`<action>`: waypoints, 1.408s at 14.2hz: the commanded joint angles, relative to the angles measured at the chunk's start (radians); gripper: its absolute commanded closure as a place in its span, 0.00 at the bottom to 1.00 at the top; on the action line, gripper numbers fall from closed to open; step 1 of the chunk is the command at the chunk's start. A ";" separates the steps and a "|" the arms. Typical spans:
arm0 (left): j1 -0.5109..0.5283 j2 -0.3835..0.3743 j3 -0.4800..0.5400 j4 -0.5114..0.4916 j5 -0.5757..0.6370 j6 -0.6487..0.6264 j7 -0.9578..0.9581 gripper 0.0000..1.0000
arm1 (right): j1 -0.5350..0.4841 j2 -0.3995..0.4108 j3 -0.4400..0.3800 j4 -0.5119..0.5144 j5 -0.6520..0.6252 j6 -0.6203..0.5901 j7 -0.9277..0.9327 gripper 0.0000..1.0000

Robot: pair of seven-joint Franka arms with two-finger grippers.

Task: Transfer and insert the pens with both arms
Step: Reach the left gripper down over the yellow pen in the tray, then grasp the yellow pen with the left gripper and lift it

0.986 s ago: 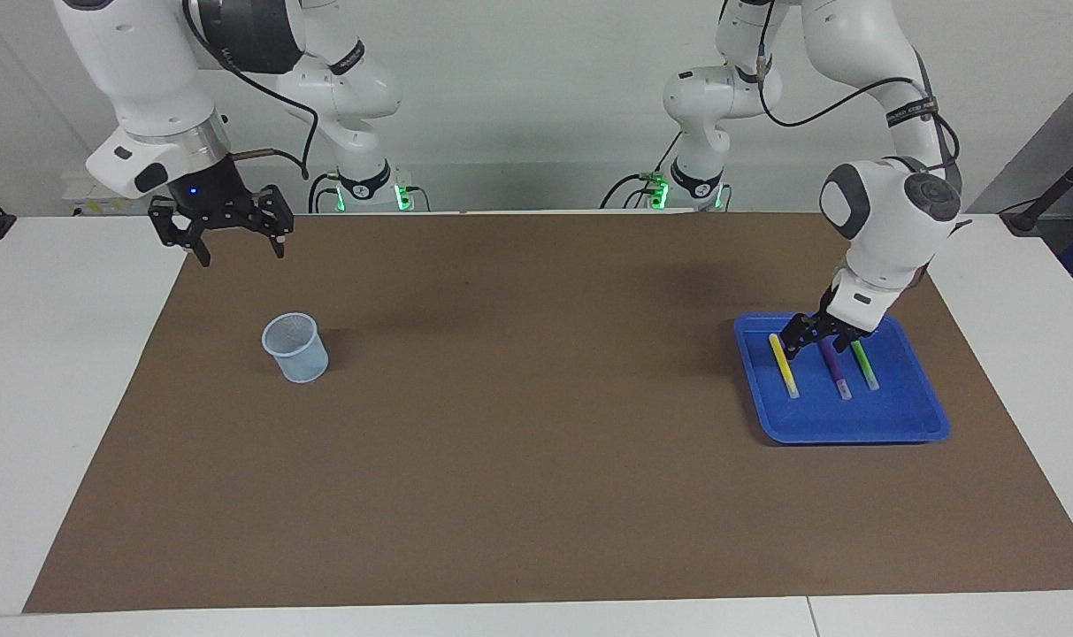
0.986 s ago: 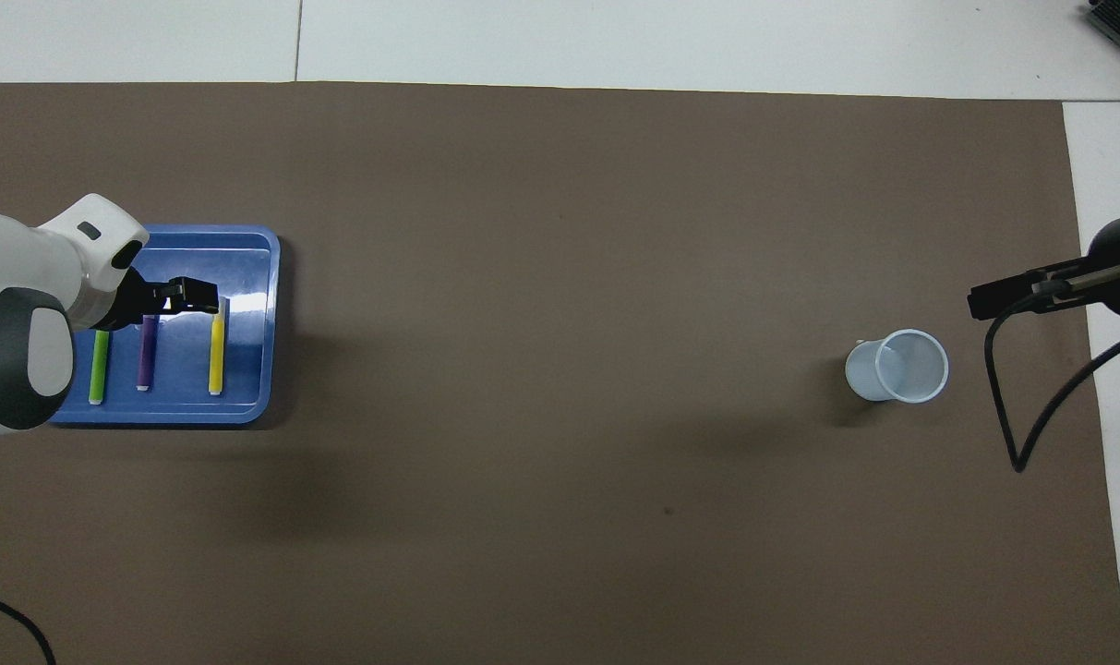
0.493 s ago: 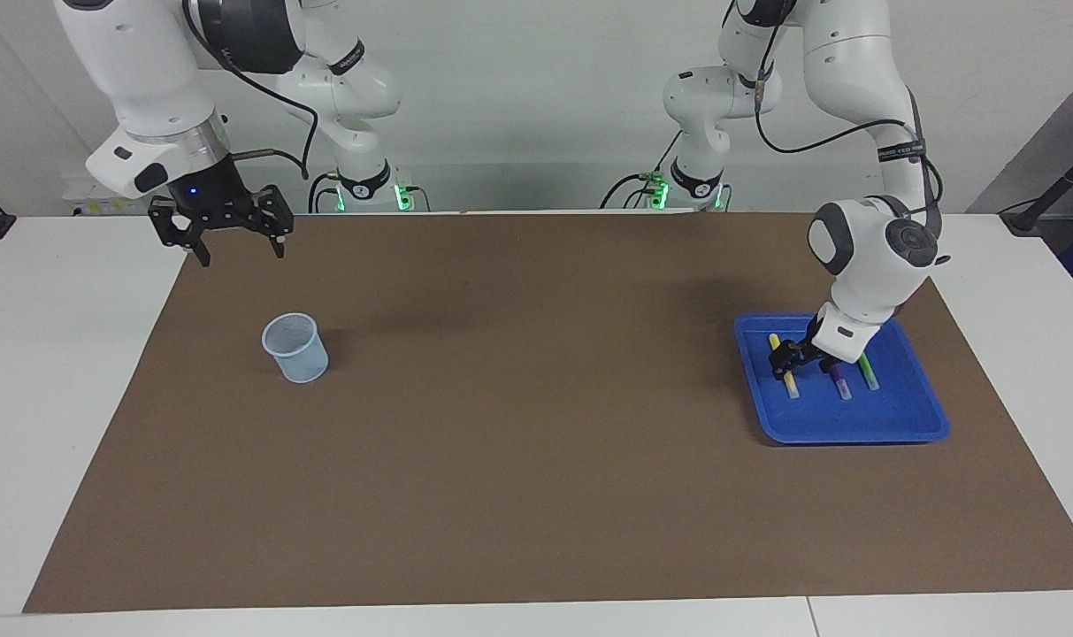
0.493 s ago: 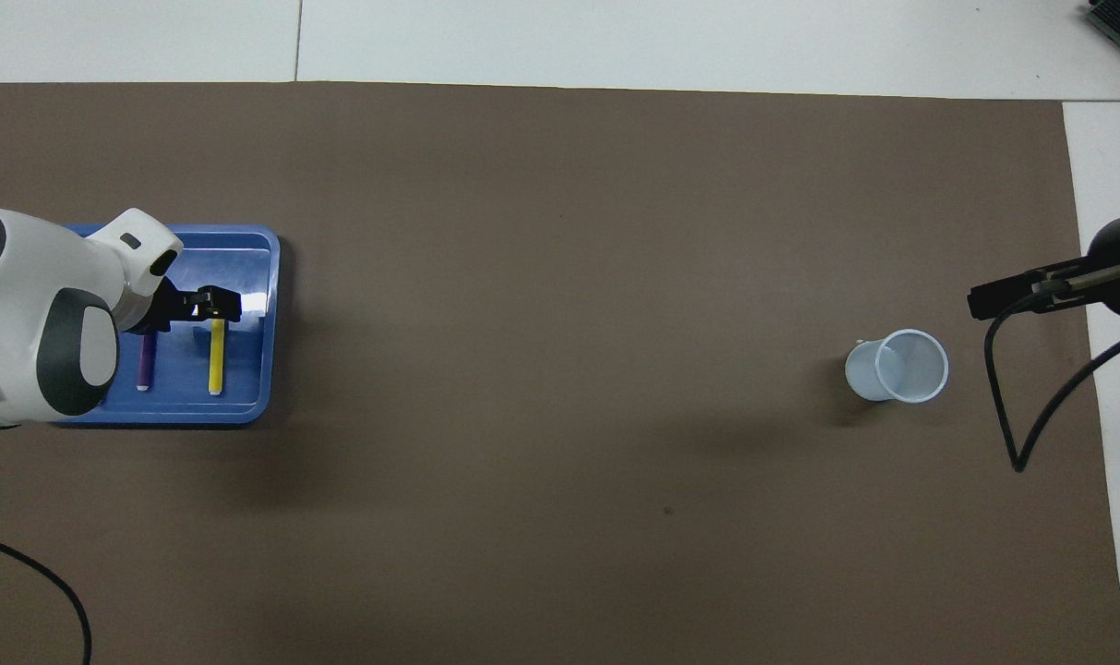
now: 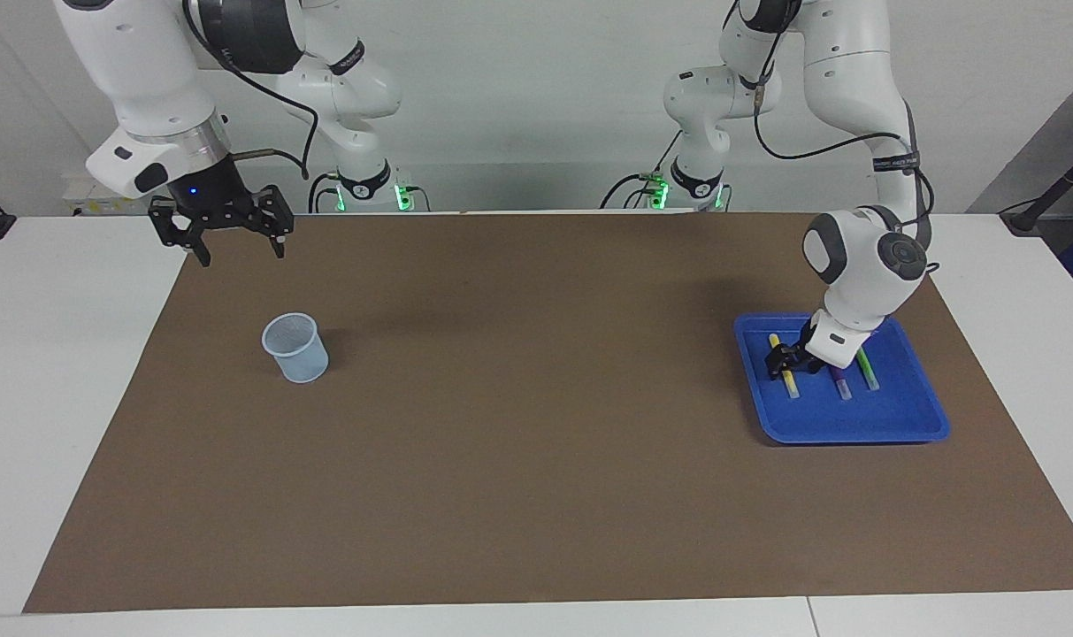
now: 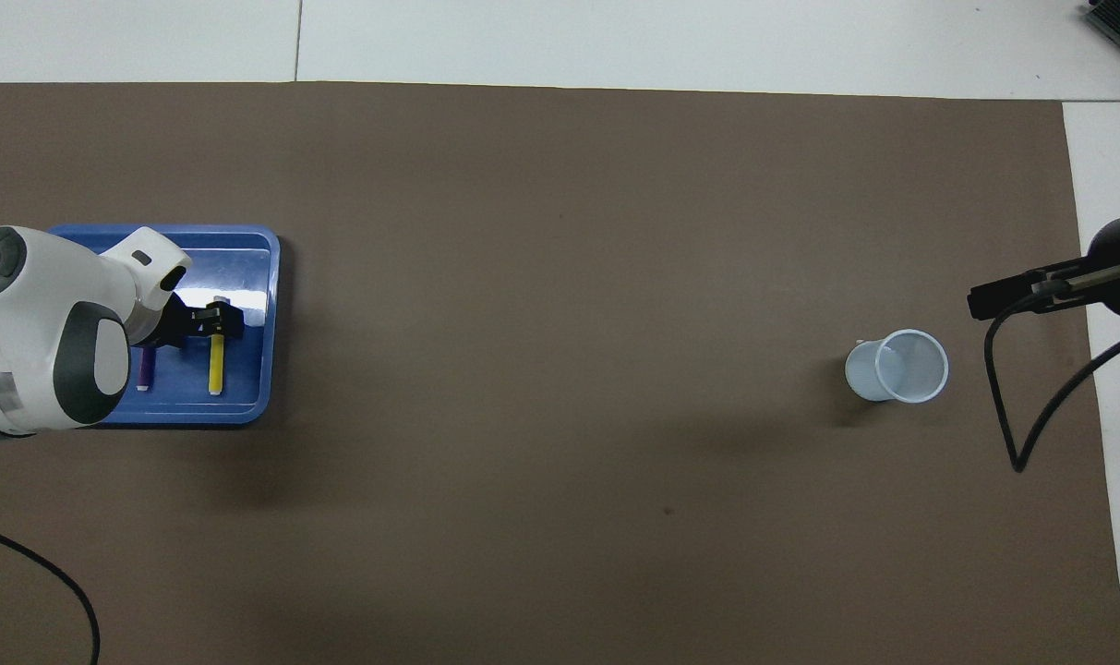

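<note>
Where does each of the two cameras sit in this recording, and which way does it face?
Facing view: high across the table, looking at the robots; both arms show in large part, left end effector down at the yellow pen in the blue tray, right end effector raised near the cup.
Overhead view: above the robots' end, looking steeply down; the left wrist and only a tip of the right arm show.
Shared: tray, pen, cup, brown mat, turned half around.

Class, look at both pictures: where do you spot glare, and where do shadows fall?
Overhead view: a white glint of glare on the blue tray's floor beside the left gripper; a soft shadow beside the cup. Facing view: a dark shadow under the tray's edge and a faint one on the brown mat next to the cup.
</note>
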 commanded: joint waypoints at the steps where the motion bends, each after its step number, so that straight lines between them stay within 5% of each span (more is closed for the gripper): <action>1: 0.000 -0.001 -0.005 -0.027 -0.014 0.042 0.007 0.41 | -0.005 -0.002 0.001 -0.005 0.008 -0.007 0.009 0.00; 5: -0.008 0.000 -0.004 -0.029 -0.014 0.054 -0.001 0.95 | 0.001 -0.016 0.005 -0.014 0.009 -0.044 -0.003 0.00; 6: -0.008 0.000 -0.004 -0.029 -0.014 0.054 -0.004 1.00 | 0.004 -0.017 0.007 -0.012 0.020 -0.043 -0.015 0.00; 12: -0.009 0.002 -0.005 -0.012 -0.014 0.022 -0.012 1.00 | 0.007 -0.031 0.012 -0.041 0.116 -0.034 -0.046 0.00; 20: -0.035 -0.035 -0.033 0.190 -0.033 -0.282 -0.244 1.00 | 0.034 -0.062 0.048 -0.160 0.247 0.091 0.003 0.00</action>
